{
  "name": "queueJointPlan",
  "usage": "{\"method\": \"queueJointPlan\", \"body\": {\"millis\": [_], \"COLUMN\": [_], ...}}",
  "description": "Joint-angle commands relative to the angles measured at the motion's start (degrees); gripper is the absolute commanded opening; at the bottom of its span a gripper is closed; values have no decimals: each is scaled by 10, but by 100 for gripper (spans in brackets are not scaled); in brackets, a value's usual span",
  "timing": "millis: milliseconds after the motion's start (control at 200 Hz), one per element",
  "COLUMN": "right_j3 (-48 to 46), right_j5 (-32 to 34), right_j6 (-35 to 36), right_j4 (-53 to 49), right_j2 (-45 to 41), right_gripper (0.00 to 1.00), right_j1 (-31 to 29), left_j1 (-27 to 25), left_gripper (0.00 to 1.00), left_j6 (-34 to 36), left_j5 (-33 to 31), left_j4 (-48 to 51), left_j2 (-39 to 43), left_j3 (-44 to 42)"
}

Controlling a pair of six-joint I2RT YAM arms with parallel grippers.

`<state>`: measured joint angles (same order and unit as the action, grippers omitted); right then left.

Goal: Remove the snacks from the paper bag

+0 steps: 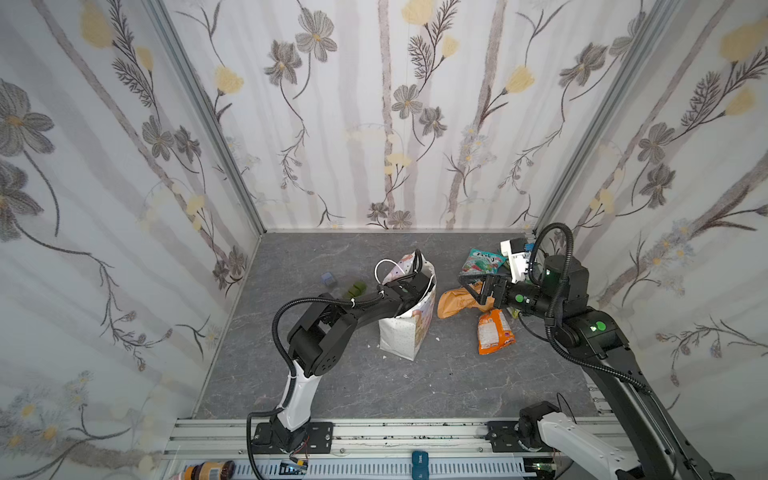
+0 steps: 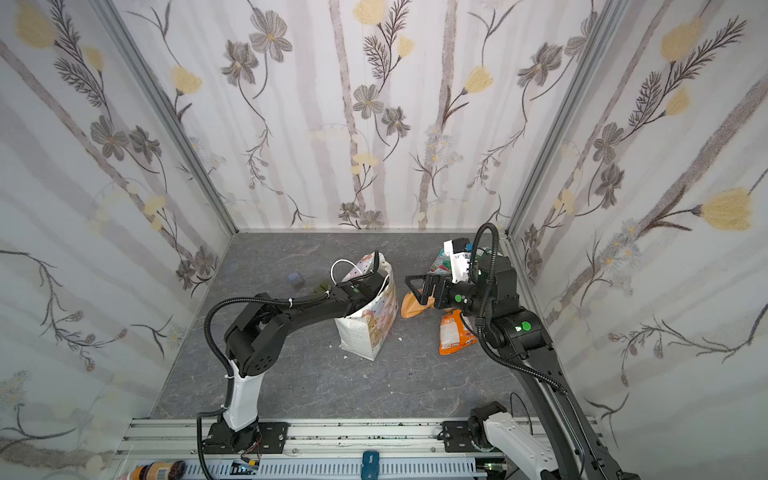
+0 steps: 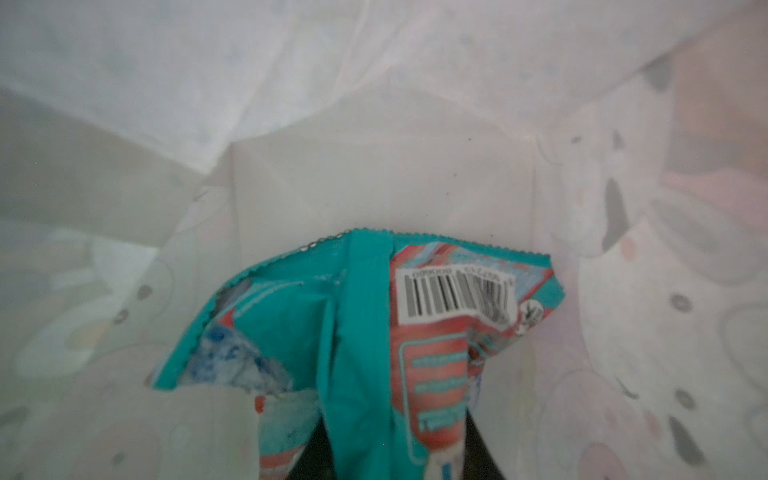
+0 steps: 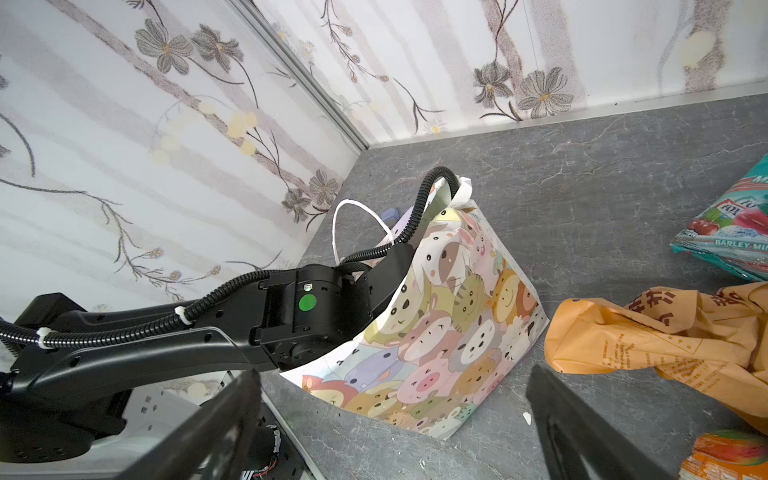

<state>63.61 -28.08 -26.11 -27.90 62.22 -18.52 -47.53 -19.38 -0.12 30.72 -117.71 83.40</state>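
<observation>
Step in hand: extraction of one snack from the paper bag [image 1: 405, 334]. The left claw [image 3: 395, 455] is sunk through the bag's mouth and hidden in both top views; its wrist view shows a teal packet [image 3: 361, 316] caught between the two dark fingers [image 3: 484, 457], whose pads press the crumpled near end from both sides, so the claw is judged to be closed on that packet. The packet lies directly ahead of the claw, inside the bag, its far edge close to the white floor panel. Its long axis runs along the claw's line of reach: the serrated seal points away from the fingertips toward the bag's floor, and the barcode face is turned to the wrist camera. The bag stands tilted on the table [image 1: 332, 386], its mouth leaning toward the left arm. The right claw [image 1: 471, 291] hangs with its jaws spread wide and nothing between them, facing the bag's printed side. A tan-orange packet [image 1: 453, 303] lies just below it, a green-and-teal packet [image 1: 482, 262] beyond it, and an orange packet [image 1: 494, 332] beside its wrist. The next move is judged to call for a withdrawal back along the bag's own axis. A sideways pull could tip the light bag. Whether other snacks remain inside cannot be told.
</observation>
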Motion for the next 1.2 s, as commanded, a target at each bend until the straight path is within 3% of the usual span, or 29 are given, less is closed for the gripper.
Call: {"method": "queueJointPlan", "body": {"millis": [0,105,654,1194], "right_j3": [-3,-5,-21,-45], "right_j5": [9,13,47,81], "right_j6": [-2,-9,-39,-28], "right_j4": [11,14,73,68], "right_j2": [3,9,92,162], "right_gripper": [100,100,100,100], "right_j1": [0,-2,-49,-53], "left_j1": [0,0,0,-4], "left_gripper": [11,0,0,0], "left_j6": [-4,-3,3,13], "left_j5": [24,24,18,10], "left_j4": [50,56,79,113], "left_j2": [-1,9,65,135], "left_j3": [-5,15,42,75]}}
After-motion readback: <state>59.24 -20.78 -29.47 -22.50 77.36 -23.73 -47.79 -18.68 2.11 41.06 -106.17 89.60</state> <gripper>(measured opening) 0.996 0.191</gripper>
